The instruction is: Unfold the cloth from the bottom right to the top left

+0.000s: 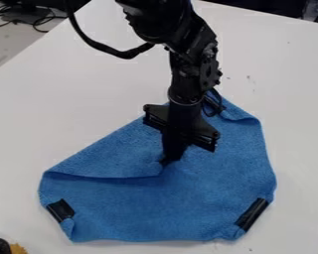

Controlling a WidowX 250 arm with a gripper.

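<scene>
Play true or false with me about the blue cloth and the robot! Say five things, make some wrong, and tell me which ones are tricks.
1. The gripper is down at the cloth, near the middle. True.
2. The cloth is lying on a green table. False: the table is white.
3. One black strip is near the cloth's lower left corner, and another black strip is near its lower right corner. True.
4. The cloth is perfectly flat, with no folds. False: a fold runs from its left side toward the gripper.
5. The robot arm comes in from the bottom of the picture. False: it comes in from the top.
</scene>
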